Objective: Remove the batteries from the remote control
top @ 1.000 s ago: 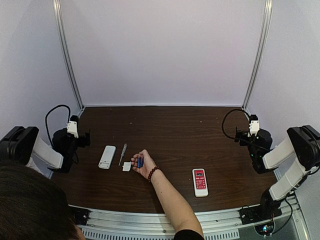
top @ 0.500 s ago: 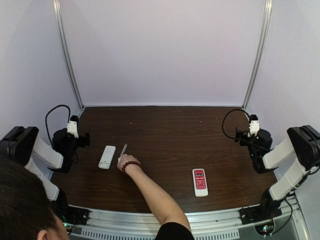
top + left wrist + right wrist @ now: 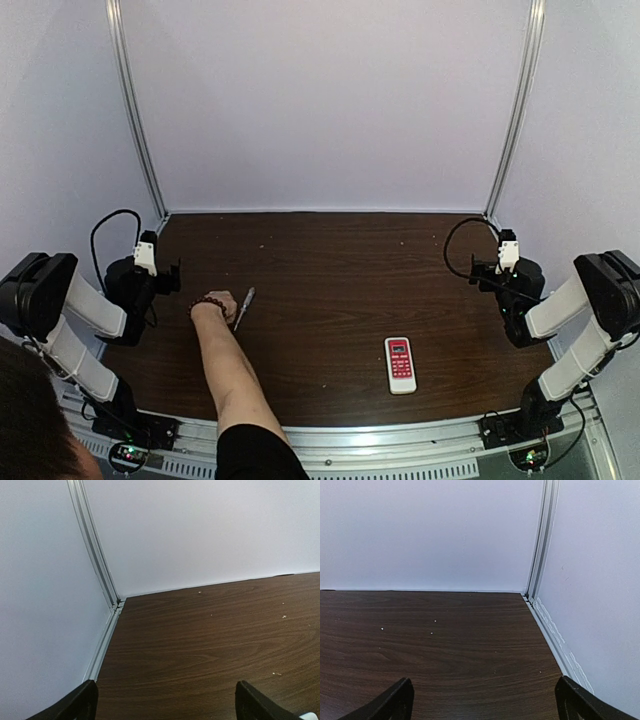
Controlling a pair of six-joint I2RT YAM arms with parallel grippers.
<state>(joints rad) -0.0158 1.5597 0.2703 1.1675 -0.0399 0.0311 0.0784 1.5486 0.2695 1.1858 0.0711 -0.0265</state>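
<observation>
Overhead view, with both wrist views. My left gripper [image 3: 166,704] rests at the left edge of the table [image 3: 340,260]. Its fingers are spread wide and have nothing between them; only bare wood and the back left corner of the walls [image 3: 210,535] lie ahead. My right gripper [image 3: 484,701] mirrors it at the right edge, its fingers equally parted and empty, facing the back right corner.

The remote control [image 3: 400,364] lies flat and face up, right of centre and towards the near edge. It has a white casing, a red face, a small display at the far end and rows of buttons below. It is well apart from both of my grippers and nothing touches it. I cannot tell whether the batteries are inside it.

A person's hand [image 3: 224,303], with a dark beaded bracelet [image 3: 205,304] on the wrist, reaches in from the near edge, left of centre. It lies low over the table, just beside my left gripper. Its fingers meet a thin pale tool [image 3: 245,303] that lies angled on the wood. I cannot tell whether the hand grips the tool or covers anything beneath it.
</observation>
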